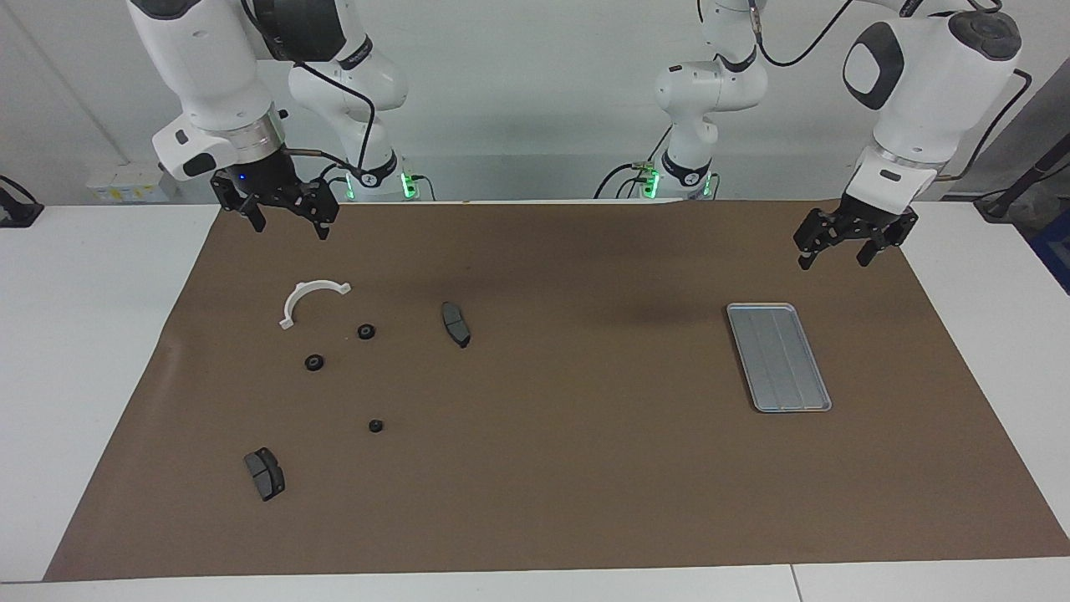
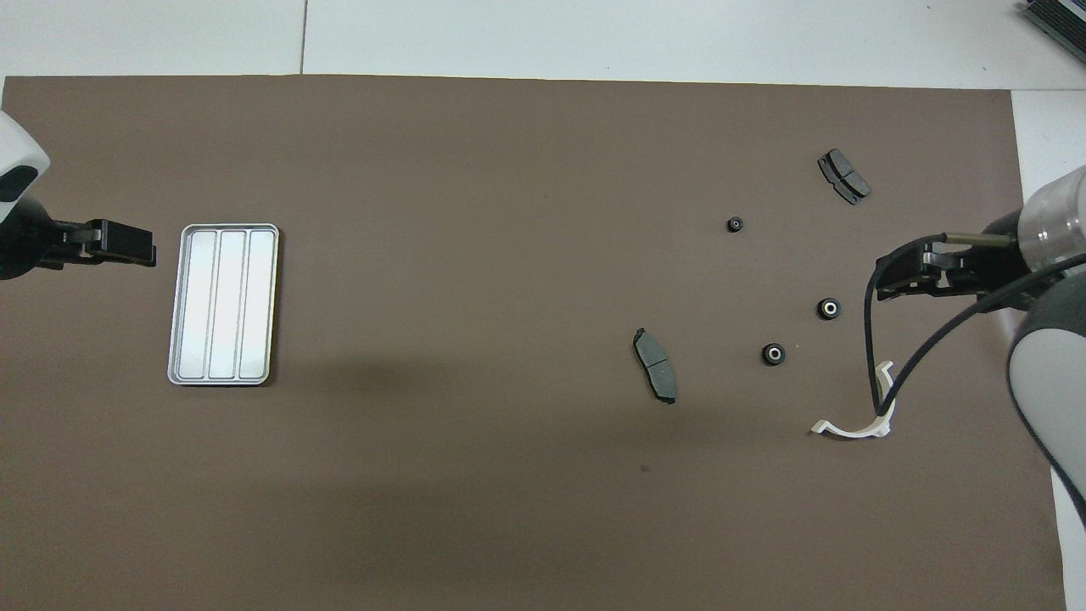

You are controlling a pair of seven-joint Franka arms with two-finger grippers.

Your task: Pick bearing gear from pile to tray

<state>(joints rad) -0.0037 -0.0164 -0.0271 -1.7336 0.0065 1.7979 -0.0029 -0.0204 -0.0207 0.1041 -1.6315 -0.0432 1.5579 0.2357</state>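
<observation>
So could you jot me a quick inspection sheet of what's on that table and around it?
Surface: brown mat on a white table.
Job's things: three black gears; tray holds nothing.
Clutter: two brake pads, white half-ring.
End effectors: right end effector open above the mat's edge near the half-ring; left end effector open, raised near the tray.
Cables: black cable on the right arm.
Surroundings: white wall, green lights at the bases.

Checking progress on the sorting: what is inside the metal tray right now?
Nothing: the tray shows only its bare ribbed floor, fully uncovered. All three black gears lie on the brown mat at the right arm's end.
</observation>
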